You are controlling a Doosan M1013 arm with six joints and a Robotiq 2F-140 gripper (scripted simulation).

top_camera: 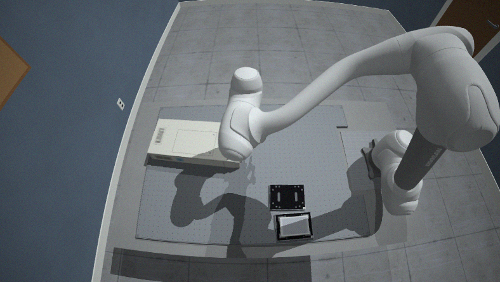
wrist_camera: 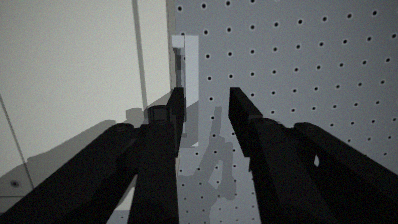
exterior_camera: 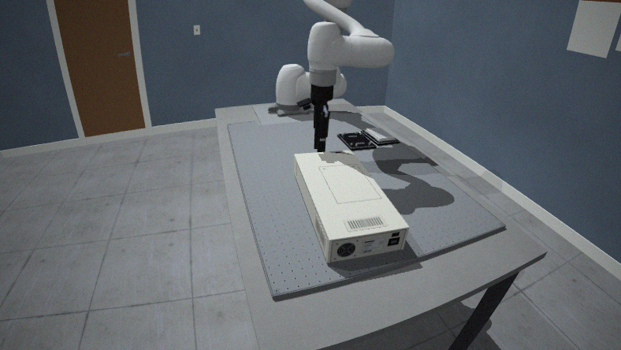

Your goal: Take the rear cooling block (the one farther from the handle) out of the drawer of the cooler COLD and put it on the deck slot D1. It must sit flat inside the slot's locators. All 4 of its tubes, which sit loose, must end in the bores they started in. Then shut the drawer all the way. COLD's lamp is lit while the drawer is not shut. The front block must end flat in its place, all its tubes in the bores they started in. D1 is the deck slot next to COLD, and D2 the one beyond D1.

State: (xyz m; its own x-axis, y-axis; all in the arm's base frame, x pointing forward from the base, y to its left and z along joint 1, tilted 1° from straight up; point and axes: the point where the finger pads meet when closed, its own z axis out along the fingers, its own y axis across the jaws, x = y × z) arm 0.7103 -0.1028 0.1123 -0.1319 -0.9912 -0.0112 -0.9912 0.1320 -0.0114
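COLD [top_camera: 195,138] [exterior_camera: 347,187] [wrist_camera: 85,60] is a long cream box; its blocks, tubes and lamp are not visible. A pale handle [wrist_camera: 192,75] stands off its end facing the robot base; no drawer interior shows. My gripper [exterior_camera: 320,150] [wrist_camera: 206,102] is partly open and empty. It points down just past that end of COLD. In the wrist view the left finger overlaps the handle's inner side and the right finger is out over the deck; contact cannot be told. D1 [top_camera: 287,200] [exterior_camera: 356,141] is a black plate with two long holes, with no block on it.
D2 [top_camera: 278,229] lies beyond D1 and holds a flat pale piece [top_camera: 294,225] [exterior_camera: 377,134]. The perforated deck [top_camera: 325,157] [exterior_camera: 260,217] [wrist_camera: 300,60] lies under everything. The forearm [top_camera: 315,94] crosses above the deck and hides the gripper in the top view.
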